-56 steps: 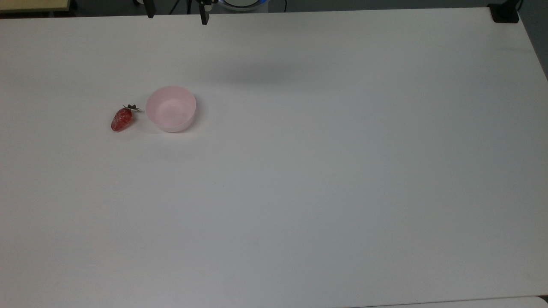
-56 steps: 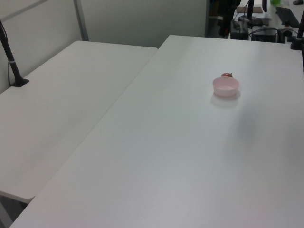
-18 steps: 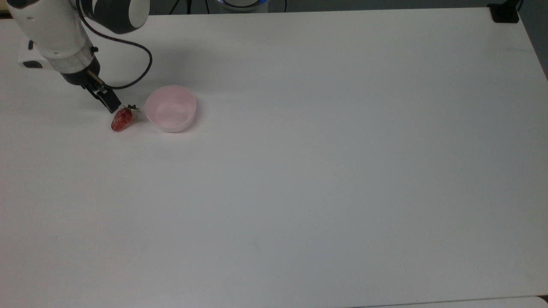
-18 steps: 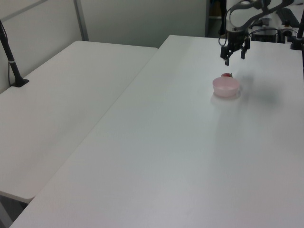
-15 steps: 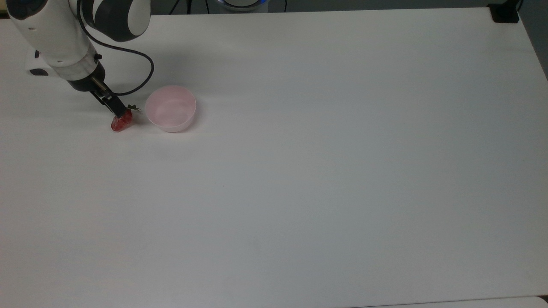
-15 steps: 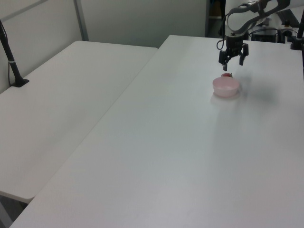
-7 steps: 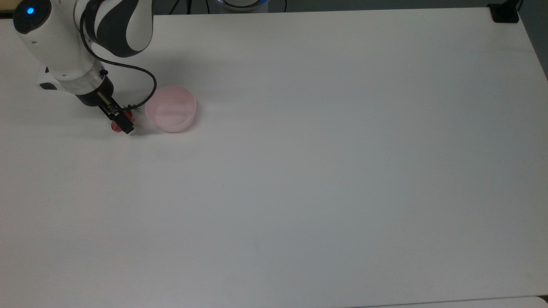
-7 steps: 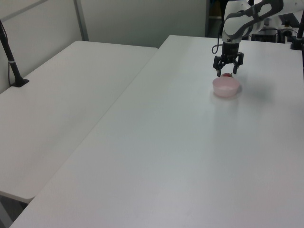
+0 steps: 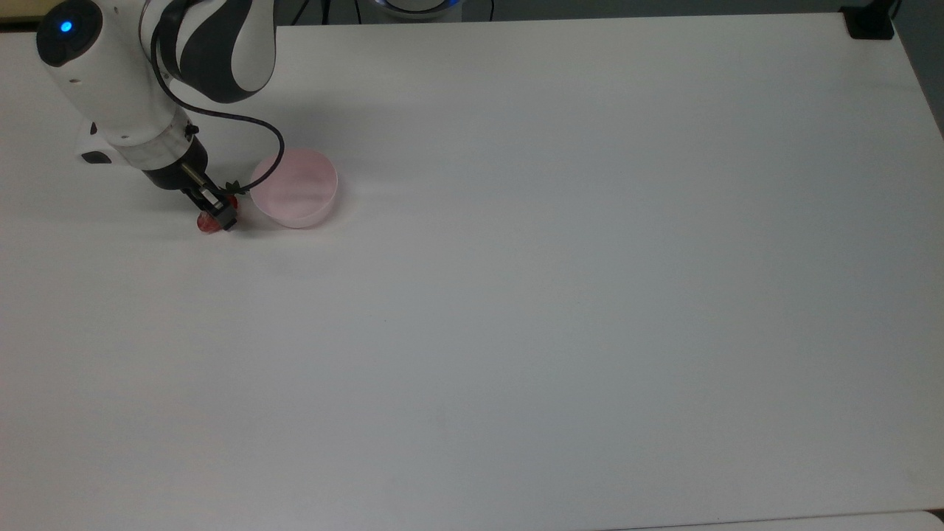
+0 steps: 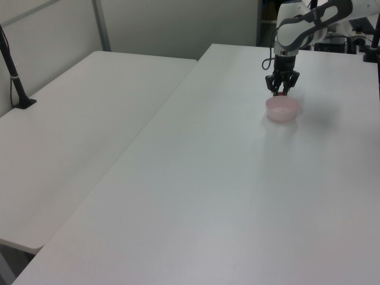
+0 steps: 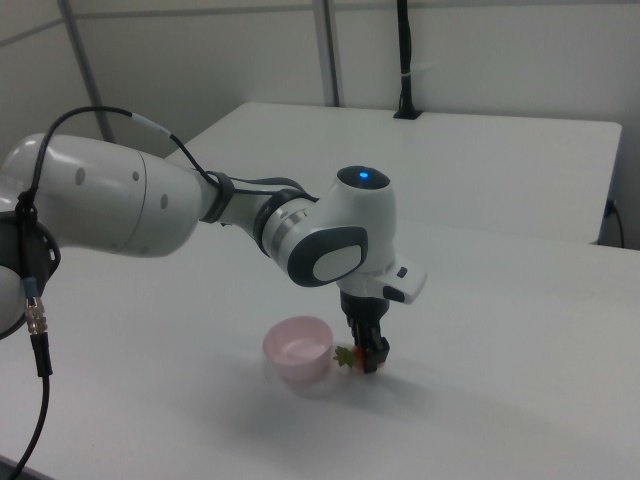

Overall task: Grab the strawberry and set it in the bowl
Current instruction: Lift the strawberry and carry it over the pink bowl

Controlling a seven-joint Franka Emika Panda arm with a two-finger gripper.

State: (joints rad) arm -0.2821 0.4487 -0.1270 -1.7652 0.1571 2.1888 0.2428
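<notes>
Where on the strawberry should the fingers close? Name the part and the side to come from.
Grip the strawberry across its red body, coming straight down from above. It lies flat on the table, long axis tip to leaves, so the narrow width suits the gripper. The bowl stands close beside the leafy end, so keep the fingers off that end.

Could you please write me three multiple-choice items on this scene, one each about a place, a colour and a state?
1. Where is the strawberry in the top view?
A. Inside the bowl
B. Just left of the bowl
C. Far right on the table

2. What colour is the bowl?
A. Pale pink
B. Blue
C. Green

3. What is the gripper doing?
A. Hovering open, high above the table
B. Shut on the bowl's rim
C. Down at the table, shut on the strawberry

Answers: 1 B, red shows at the fingers beside the bowl's left wall; 2 A, the bowl is pink in the top view; 3 C, the fingers sit closed around the strawberry.
</notes>
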